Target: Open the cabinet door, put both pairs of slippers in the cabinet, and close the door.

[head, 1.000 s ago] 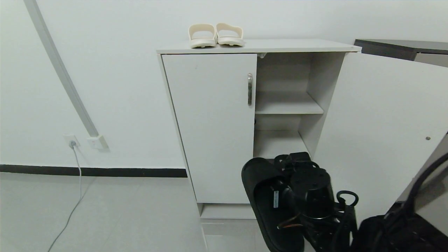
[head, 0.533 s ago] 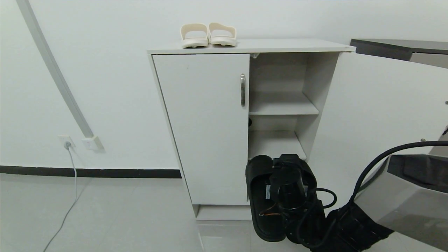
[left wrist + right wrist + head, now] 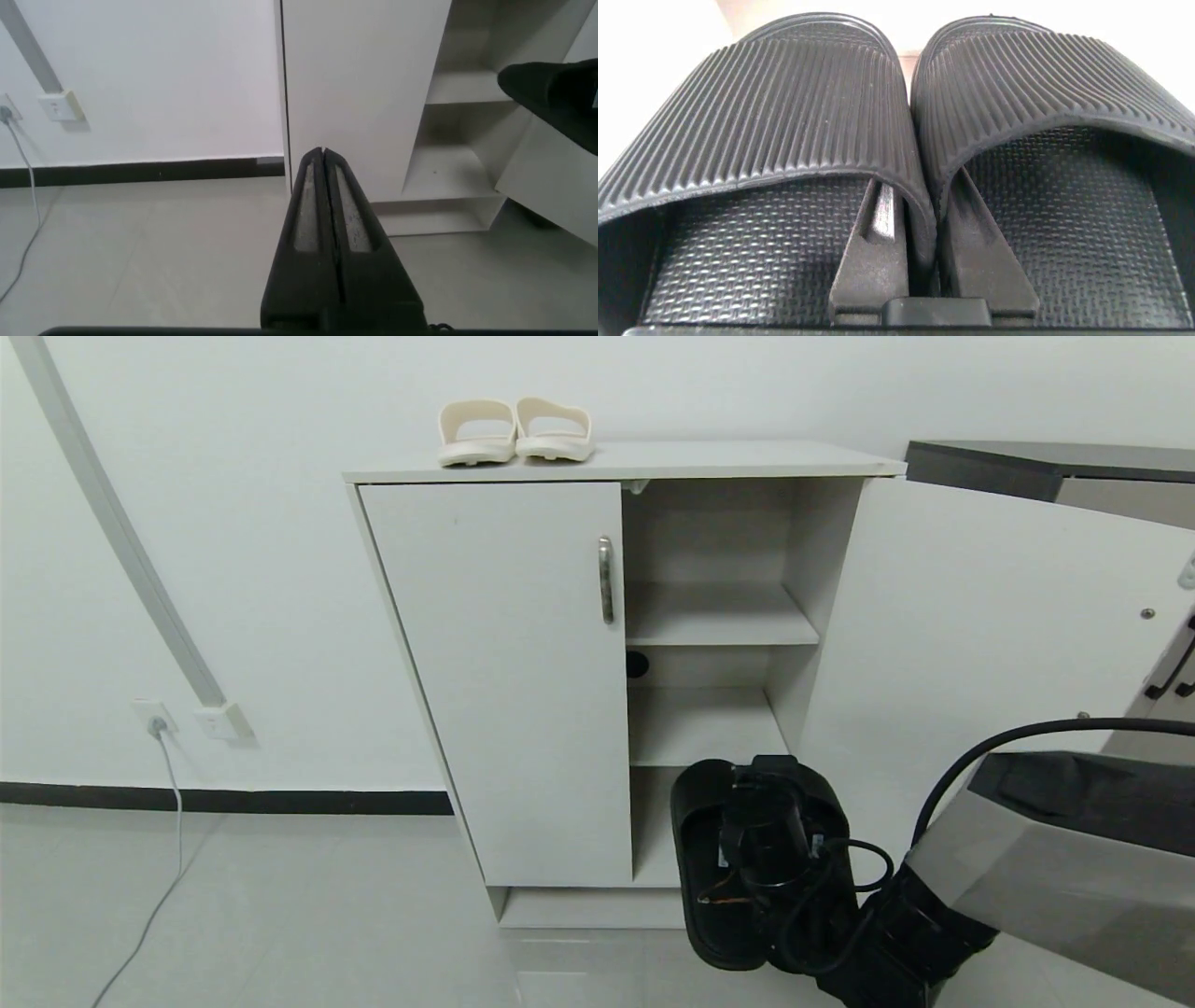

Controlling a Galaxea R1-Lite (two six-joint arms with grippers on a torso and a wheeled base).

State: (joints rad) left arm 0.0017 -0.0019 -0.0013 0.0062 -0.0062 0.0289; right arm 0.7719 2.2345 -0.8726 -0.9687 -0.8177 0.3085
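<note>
1. While the right gripper is gripping the black slippers, its two fingers are squeezing the pair's touching inner straps between them, one finger inside each slipper.
2. That pair is hanging just in front of the cabinet, low down at about five o'clock from the lower shelf, with the toes pointing to twelve o'clock and the footbeds facing up (whether the heels are touching the floor cannot be told).
3. The right door is standing wide open at three o'clock, baring the upper shelf, while the left door is sitting shut with its handle along its inner edge.
4. The cream slippers are lying side by side on the cabinet top, toward its eleven o'clock corner.
5. The left gripper is hovering over floor tiles short of the cabinet, its fingers pressing flat against each other and holding nothing.
</note>
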